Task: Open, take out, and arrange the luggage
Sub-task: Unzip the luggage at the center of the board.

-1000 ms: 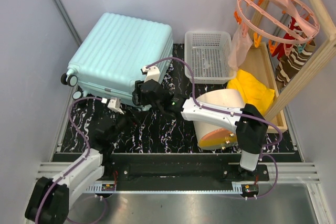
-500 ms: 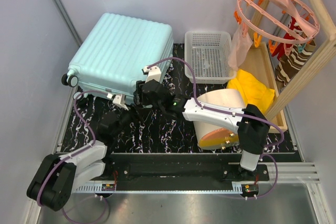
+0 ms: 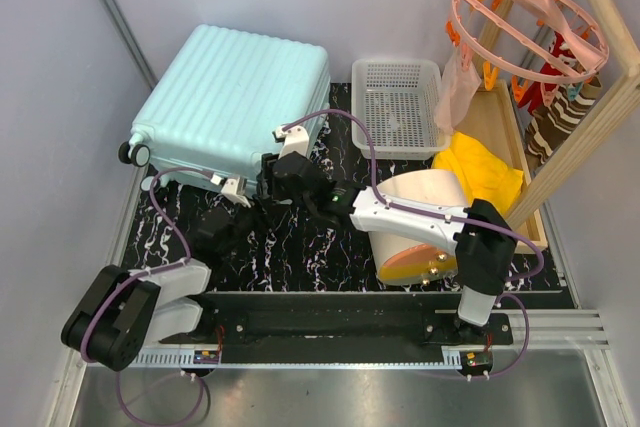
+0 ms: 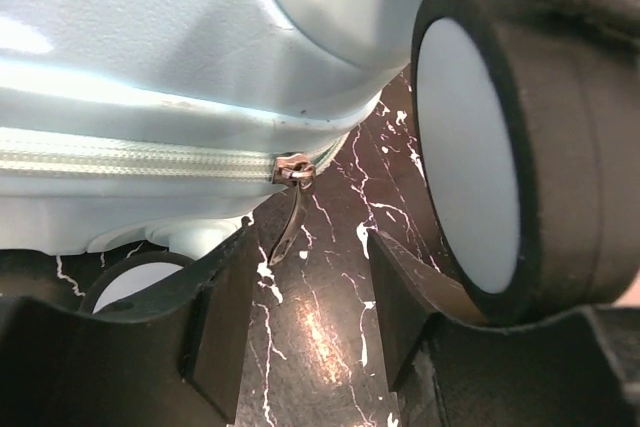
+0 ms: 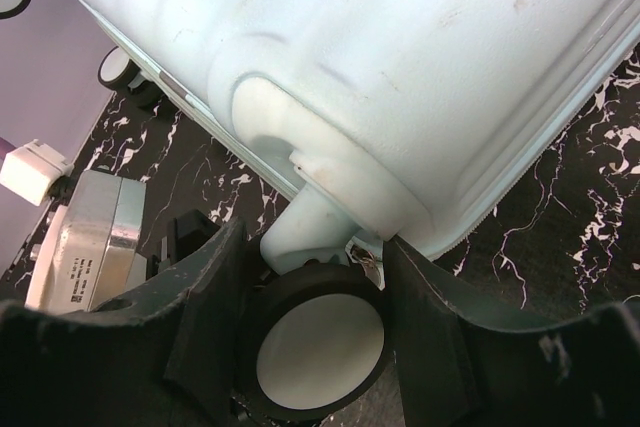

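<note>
The luggage point(image 3: 235, 97) is a pale mint ribbed suitcase lying flat and zipped at the back left of the black marbled mat. My right gripper point(image 3: 268, 185) is at its near right corner, shut on a black caster wheel point(image 5: 320, 347) with a white hub, one finger on each side. In the left wrist view the luggage point(image 4: 150, 47) fills the top, and its zipper pull point(image 4: 288, 222) hangs from the side seam. My left gripper point(image 4: 315, 257) is open below the seam. The pull's tip hangs just inside the left fingertip point(image 4: 235, 277).
A white mesh basket point(image 3: 398, 107) stands right of the luggage. A cream cylinder with an orange end point(image 3: 420, 232) lies under the right arm. A yellow cloth point(image 3: 485, 172) rests on a wooden rack point(image 3: 560, 137) carrying a pink hanger point(image 3: 525, 27). Walls close off the left and the back.
My left gripper has moved forward to the luggage's near side and its jaws have narrowed. The left arm has folded back. The right gripper stays on the wheel.
</note>
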{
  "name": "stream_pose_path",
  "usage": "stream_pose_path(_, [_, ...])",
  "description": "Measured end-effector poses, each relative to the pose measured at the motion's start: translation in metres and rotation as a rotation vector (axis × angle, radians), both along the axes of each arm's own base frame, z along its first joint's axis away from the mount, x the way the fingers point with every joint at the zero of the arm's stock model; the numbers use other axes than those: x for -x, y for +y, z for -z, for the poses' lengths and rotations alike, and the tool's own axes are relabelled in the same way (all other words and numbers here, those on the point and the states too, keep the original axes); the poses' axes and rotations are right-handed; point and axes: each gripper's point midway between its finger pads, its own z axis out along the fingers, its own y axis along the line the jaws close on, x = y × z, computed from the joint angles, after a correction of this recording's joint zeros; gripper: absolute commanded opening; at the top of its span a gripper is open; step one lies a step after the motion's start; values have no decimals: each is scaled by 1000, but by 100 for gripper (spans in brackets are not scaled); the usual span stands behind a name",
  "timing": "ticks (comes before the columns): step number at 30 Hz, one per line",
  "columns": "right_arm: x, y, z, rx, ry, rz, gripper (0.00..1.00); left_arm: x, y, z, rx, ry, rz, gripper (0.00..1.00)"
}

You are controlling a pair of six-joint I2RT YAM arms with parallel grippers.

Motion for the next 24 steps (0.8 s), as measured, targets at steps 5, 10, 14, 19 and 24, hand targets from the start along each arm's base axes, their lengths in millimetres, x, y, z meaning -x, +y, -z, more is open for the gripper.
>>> stream_pose_path(5, [-3,-3,0,7,-8,6,7,-1,-6,-2,2,-8,24,33])
stream_pose_path(10, [-4,-4,0,11,-16,10,4,0,-14,-9,20,-35,60,4])
stream_pose_path(14, [-4,-7,-2,13,-27,13,3,-4,-9,-1,20,-5,25,0])
stream_pose_path(19, [-4,-9,-2,16,-35,12,2,-4,-8,0,31,13,9,0])
stream_pose_path(24, [-4,-9,-2,14,-38,13,2,-2,-5,-2,38,10,-3,0])
